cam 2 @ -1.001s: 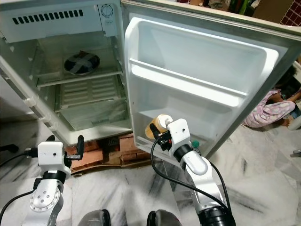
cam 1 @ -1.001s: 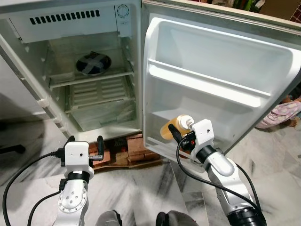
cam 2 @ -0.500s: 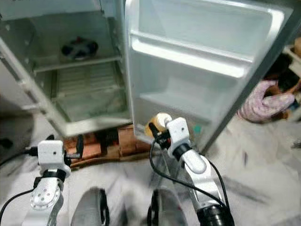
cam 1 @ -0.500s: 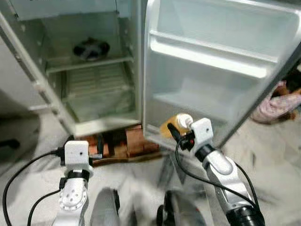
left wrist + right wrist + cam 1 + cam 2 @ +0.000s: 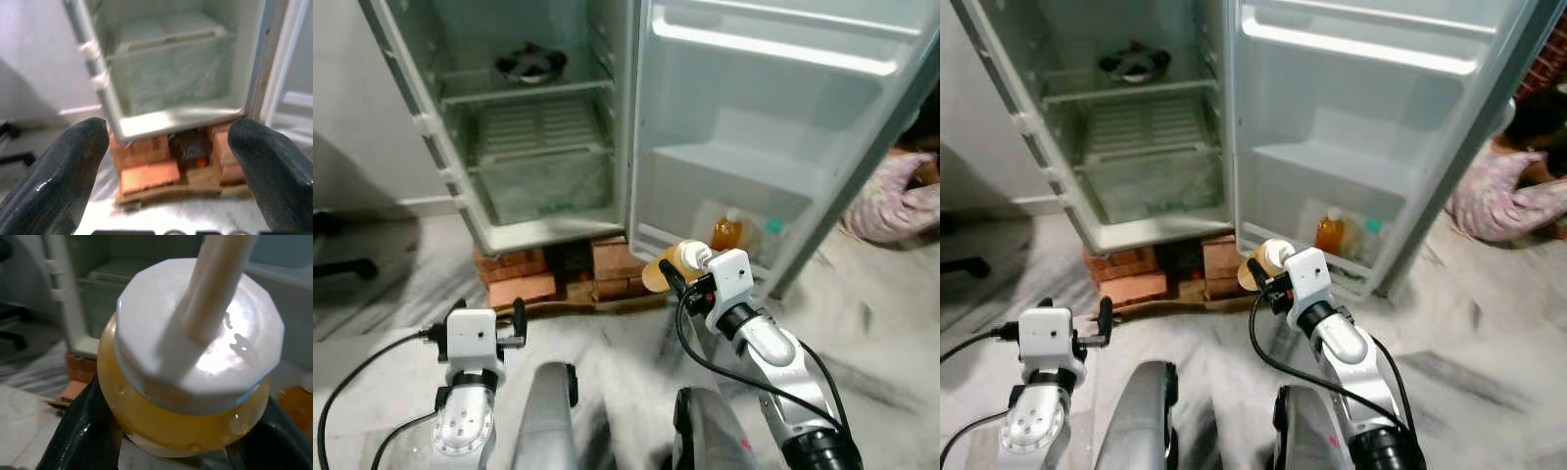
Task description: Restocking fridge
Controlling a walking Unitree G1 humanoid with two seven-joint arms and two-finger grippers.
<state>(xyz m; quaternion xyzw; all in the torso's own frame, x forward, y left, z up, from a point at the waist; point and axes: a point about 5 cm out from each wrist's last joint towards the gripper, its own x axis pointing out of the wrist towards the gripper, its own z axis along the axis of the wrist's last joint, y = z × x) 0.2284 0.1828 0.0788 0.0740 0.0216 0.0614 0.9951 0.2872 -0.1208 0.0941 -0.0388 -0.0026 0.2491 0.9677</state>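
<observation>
Left eye view: an open fridge [image 5: 533, 127] stands on a marble floor [image 5: 372, 304], raised on red bricks [image 5: 519, 289], its door [image 5: 783, 147] swung wide toward the robot's right. Inside the cabinet, a dark round dish [image 5: 530, 64] sits on the upper wire shelf [image 5: 524, 90], near its back edge. In the door's bottom rack [image 5: 744, 257], an amber bottle [image 5: 726, 233] stands upright near the middle, with a teal-capped item [image 5: 771, 227] just beside it. A person in pink patterned clothing [image 5: 1503, 191] sits on the floor past the door's outer edge. The right gripper [image 5: 677, 279] is raised in front of the door's lower edge, its fingers [image 5: 83, 431] pinching a bottle of orange liquid with a white cap [image 5: 195, 347] by both sides, below the cap. The left gripper [image 5: 489, 315] hangs low over the floor before the bricks, fingers [image 5: 58, 166] spread wide apart with nothing between them
</observation>
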